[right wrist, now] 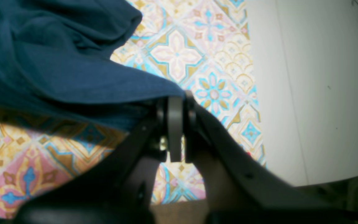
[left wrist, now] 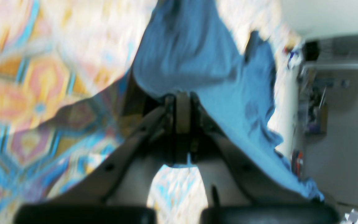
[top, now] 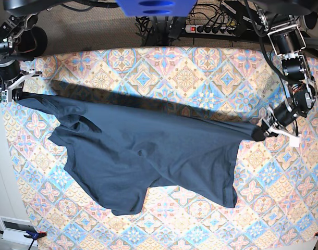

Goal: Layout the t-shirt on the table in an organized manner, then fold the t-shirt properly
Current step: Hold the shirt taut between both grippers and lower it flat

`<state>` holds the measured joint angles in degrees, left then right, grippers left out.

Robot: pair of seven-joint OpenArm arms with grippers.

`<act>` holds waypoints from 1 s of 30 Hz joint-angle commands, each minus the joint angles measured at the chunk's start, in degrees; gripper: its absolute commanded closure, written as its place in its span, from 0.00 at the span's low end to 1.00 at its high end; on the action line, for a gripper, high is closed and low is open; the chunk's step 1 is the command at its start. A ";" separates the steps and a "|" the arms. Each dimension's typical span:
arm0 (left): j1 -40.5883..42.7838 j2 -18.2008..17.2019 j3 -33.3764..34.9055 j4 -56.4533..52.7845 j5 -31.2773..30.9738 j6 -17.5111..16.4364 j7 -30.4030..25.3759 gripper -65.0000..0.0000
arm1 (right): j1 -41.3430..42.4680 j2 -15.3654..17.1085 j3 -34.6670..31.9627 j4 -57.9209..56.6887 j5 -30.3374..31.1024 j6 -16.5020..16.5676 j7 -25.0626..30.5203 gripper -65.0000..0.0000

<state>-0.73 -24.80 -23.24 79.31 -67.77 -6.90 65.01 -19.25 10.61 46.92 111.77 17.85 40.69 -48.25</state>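
The dark navy t-shirt [top: 148, 156] is stretched across the patterned table [top: 200, 73], its upper edge pulled taut between both grippers and its body spread below with wrinkles. My left gripper [top: 258, 133] is shut on the shirt's right end; in the left wrist view the fingertips [left wrist: 182, 101] pinch the blurred blue t-shirt [left wrist: 191, 56]. My right gripper [top: 18, 95] is shut on the shirt's left end near the table's left edge; the right wrist view shows the gripper [right wrist: 176, 102] closed on the t-shirt [right wrist: 57, 62] above the table [right wrist: 179, 53].
A power strip [top: 213, 28] with cables lies behind the table's far edge. A blue part [top: 154, 6] hangs at top centre. A small white box [top: 15, 227] sits by the table's front left corner. White floor [right wrist: 315, 87] borders the table's side.
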 commanded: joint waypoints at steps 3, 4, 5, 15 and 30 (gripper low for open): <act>2.01 -3.29 -0.45 1.44 -0.67 -0.27 0.70 1.00 | 0.04 1.21 -0.45 0.98 -0.31 -0.69 1.08 0.99; 2.71 -3.64 -0.45 1.44 -0.67 -0.27 0.44 1.00 | 0.04 1.21 -1.16 0.98 -0.31 -0.69 1.08 0.99; 3.24 -3.82 -0.45 1.44 -0.67 -0.27 0.17 1.00 | 0.04 1.21 -1.95 0.98 -0.31 -0.69 1.08 0.99; 3.41 -3.91 3.42 1.70 8.82 -0.44 4.31 0.44 | -1.46 1.21 -5.99 0.98 -0.31 -0.69 1.08 0.99; 12.64 -3.73 10.19 14.10 10.32 -0.53 4.31 0.36 | -1.55 1.21 -4.85 0.98 -0.31 -0.69 1.08 0.99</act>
<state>12.40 -27.33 -12.45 92.79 -57.17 -7.40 70.08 -20.99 10.76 41.69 111.74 16.78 40.25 -48.69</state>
